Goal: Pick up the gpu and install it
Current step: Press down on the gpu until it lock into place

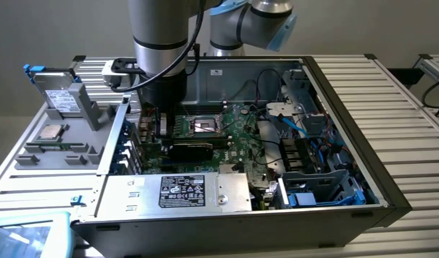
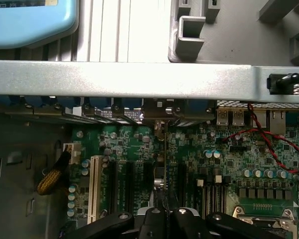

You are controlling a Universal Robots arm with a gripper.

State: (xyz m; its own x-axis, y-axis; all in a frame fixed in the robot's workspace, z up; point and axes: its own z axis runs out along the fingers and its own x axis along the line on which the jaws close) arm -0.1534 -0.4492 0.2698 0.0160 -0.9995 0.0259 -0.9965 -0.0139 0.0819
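My gripper (image 1: 160, 129) reaches down into the open computer case (image 1: 348, 107), close to the wall on the exterior view's left, above the large green motherboard (image 1: 237, 134). In the wrist view the gripper (image 2: 160, 216) is shut on the gpu (image 2: 161, 172), a thin card seen edge-on. The card runs from the black fingers (image 2: 187, 221) to the rear bracket openings, in line with the dark expansion slots of the motherboard (image 2: 229, 159). In the exterior view a black flat card, which looks like the gpu (image 1: 194, 148), stands low over the board beside the gripper.
A white slot (image 2: 94, 189) and a red-and-black wire (image 2: 269, 144) flank the card. The case's metal rim (image 2: 139, 79) crosses just beyond it. The power supply (image 1: 183, 191) lies near the front, the drive cage (image 1: 326, 183) to the right. A grey fixture tray (image 1: 62, 145) sits outside.
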